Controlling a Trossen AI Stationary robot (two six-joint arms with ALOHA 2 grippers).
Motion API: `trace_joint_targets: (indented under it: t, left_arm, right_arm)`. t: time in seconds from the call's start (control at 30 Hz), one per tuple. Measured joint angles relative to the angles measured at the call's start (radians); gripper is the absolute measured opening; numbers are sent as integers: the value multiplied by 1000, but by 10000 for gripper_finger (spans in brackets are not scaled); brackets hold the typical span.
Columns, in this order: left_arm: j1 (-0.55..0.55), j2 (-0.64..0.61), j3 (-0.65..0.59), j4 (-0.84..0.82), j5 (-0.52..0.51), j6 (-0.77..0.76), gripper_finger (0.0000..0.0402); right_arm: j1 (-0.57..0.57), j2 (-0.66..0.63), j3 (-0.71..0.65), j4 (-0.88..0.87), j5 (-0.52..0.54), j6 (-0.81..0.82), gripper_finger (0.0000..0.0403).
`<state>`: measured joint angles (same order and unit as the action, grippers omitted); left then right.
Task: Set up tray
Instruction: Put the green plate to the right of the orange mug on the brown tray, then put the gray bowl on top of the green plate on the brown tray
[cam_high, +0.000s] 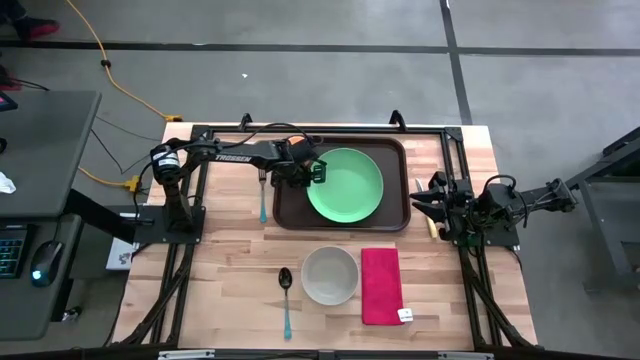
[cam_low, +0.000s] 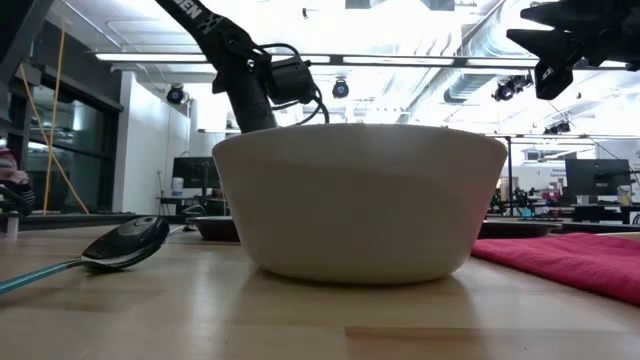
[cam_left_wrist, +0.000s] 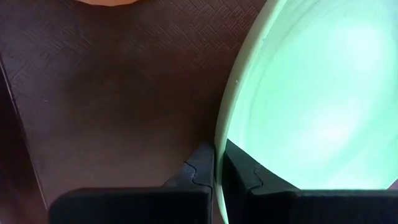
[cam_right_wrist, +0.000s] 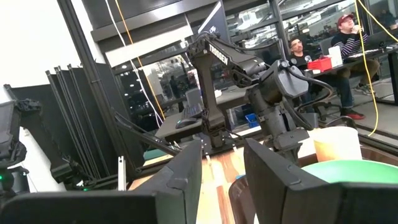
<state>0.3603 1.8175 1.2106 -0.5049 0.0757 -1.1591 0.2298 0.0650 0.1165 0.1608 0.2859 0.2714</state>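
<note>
The wooden table (cam_high: 230, 260) held the big brown tray (cam_high: 292, 215) near its far edge. A green plate (cam_high: 345, 184) lay on the tray. In front sat a white bowl (cam_high: 330, 275), a red cloth (cam_high: 380, 285) and a spoon (cam_high: 285, 280). The left gripper (cam_high: 318, 171) pinched the plate's rim. The right gripper (cam_high: 425, 197) waited beside the tray, fingers apart, holding nothing.

Plate (cam_high: 346, 185) lies in the tray (cam_high: 393, 222) — bowl (cam_high: 330, 275) between spoon (cam_high: 285, 295) and napkin (cam_high: 380, 285).
</note>
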Motion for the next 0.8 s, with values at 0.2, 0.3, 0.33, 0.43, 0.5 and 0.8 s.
trace_joint_targets:
  t: [0.2, 0.3, 0.33, 0.43, 0.5, 0.8]
  left_arm:
    - [0, 0, 0, 1, 0, 9, 49]
    - [0, 0, 0, 2, 0, 11, 71]
    - [0, 0, 0, 1, 0, 11, 81]
    - [0, 0, 0, 2, 0, 11, 116]
    - [0, 0, 0, 2, 6, 11, 139]
    - [0, 0, 0, 1, 42, 11, 203]
  right_arm:
    - [0, 0, 0, 0, 0, 0, 99]
    - [0, 0, 0, 0, 0, 0, 99]
    - [0, 0, 0, 0, 0, 0, 99]
    - [0, 0, 0, 0, 0, 0, 99]
    - [0, 0, 0, 0, 0, 0, 99]
    - [0, 0, 0, 0, 0, 0, 99]
